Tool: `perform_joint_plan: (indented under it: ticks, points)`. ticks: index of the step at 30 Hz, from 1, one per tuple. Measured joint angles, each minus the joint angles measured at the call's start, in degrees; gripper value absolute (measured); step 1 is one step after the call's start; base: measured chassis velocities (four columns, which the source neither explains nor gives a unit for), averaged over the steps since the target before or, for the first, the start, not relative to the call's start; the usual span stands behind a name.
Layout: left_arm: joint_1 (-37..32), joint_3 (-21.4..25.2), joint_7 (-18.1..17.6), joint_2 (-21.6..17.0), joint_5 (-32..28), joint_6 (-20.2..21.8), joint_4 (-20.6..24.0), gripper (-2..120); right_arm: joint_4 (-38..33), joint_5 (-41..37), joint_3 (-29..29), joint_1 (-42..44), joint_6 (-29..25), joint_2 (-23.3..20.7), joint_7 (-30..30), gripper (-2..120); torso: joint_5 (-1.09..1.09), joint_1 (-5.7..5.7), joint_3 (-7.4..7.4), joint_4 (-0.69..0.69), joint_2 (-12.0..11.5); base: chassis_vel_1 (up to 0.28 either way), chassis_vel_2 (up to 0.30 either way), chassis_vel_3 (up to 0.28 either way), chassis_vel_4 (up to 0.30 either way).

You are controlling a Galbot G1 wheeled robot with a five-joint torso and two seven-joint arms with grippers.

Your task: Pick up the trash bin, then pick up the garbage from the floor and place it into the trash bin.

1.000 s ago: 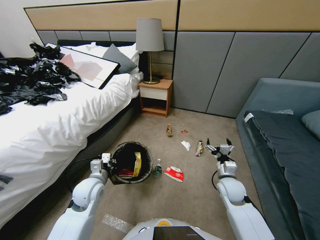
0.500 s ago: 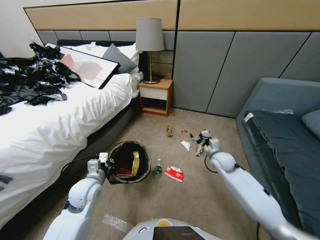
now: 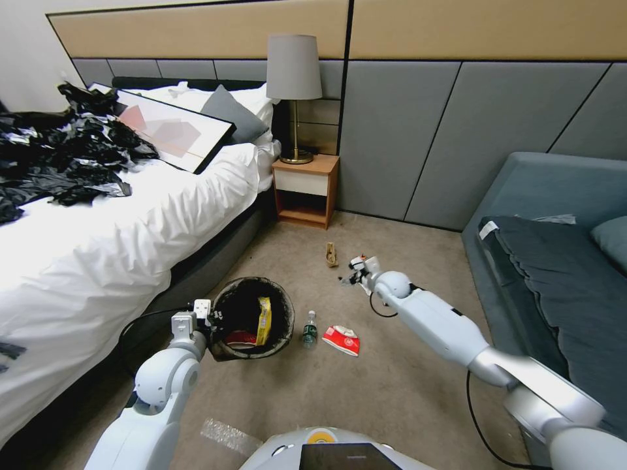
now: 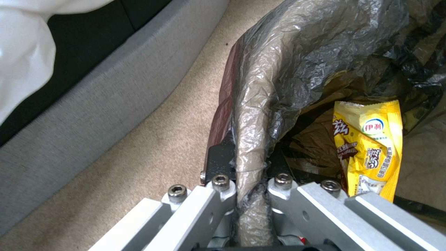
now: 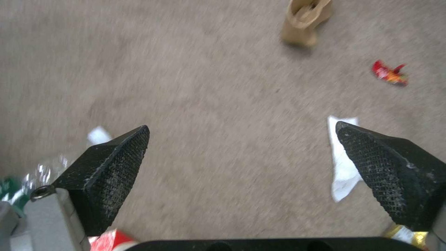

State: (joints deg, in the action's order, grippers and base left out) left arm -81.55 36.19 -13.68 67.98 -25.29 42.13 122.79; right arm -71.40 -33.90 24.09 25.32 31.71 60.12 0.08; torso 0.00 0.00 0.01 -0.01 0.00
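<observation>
I have the trash bin (image 3: 253, 318) in my left gripper (image 4: 251, 195), which is clamped on the liner-covered rim; the wrist camera shows the black liner (image 4: 297, 59) pinched between the two fingers. The bin sits low beside the bed (image 3: 117, 222), and inside it I can see a yellow snack wrapper (image 4: 369, 146) and something red at the bottom. So the first step is done and I am in the collecting step. My right gripper (image 3: 353, 273) is stretched far forward over the carpet (image 3: 366, 391), and its wrist camera shows the fingers (image 5: 111, 164) spread wide with nothing between them. Under that claw lie the white tissue (image 5: 344, 167), with the tiny red wrapper (image 5: 389, 72) and the brown scrap (image 5: 306, 21) farther off toward the nightstand (image 3: 305, 189). Nearer the bin, the clear bottle (image 3: 309, 329) and a red-and-white carton (image 3: 342, 340) lie on the floor, just beside each other. I judge the clear bottle is the likely target: it lies close under one fingertip rather than centred, so the next move calls for bringing the claw back toward the bin until the bottle sits between the pads, then lowering to the carpet before closing. The bottle is round and smooth, so a shallow pinch could miss it.
</observation>
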Motion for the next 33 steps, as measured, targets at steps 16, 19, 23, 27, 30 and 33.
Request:
perform_joint_plan:
  ticks: [16,19,23,27,30,33]
  points:
    - [-0.05,0.15,0.65,0.35,0.32,0.0,-1.2,0,-1.27,3.63,3.47,3.64,-1.48,5.61,0.73,100,-0.01,0.0,-0.01,0.02,0.0,0.0,0.0,0.0,0.0]
    - [-0.03,0.24,0.77,0.16,0.3,0.0,-1.29,0,-1.87,3.96,2.74,4.11,-2.34,6.74,1.01,100,-0.01,0.0,-0.01,0.01,0.0,0.0,0.0,0.0,0.0]
    - [0.42,0.36,0.77,0.03,0.25,0.0,-1.35,0,-4.24,5.08,0.49,6.07,-3.03,7.72,1.55,100,-0.01,0.0,-0.01,0.01,0.0,0.0,0.0,0.0,0.0]
    - [0.55,0.32,0.77,0.15,0.24,0.0,-1.43,0,-4.91,6.48,-1.09,8.83,-3.67,7.42,1.91,100,0.0,0.0,-0.01,0.01,0.0,0.0,0.0,0.0,0.0]
    - [0.54,0.32,0.76,0.17,0.24,0.0,-1.49,0,-5.15,7.65,-2.59,11.38,-4.45,6.24,1.94,100,0.0,0.0,-0.01,0.01,0.0,0.0,0.0,0.0,0.0]
    - [0.58,0.35,0.76,0.15,0.24,0.0,-1.71,0,-5.51,8.49,-3.7,13.62,-5.05,4.89,1.93,100,0.0,0.0,-0.01,-0.01,0.0,0.0,0.0,0.0,0.0]
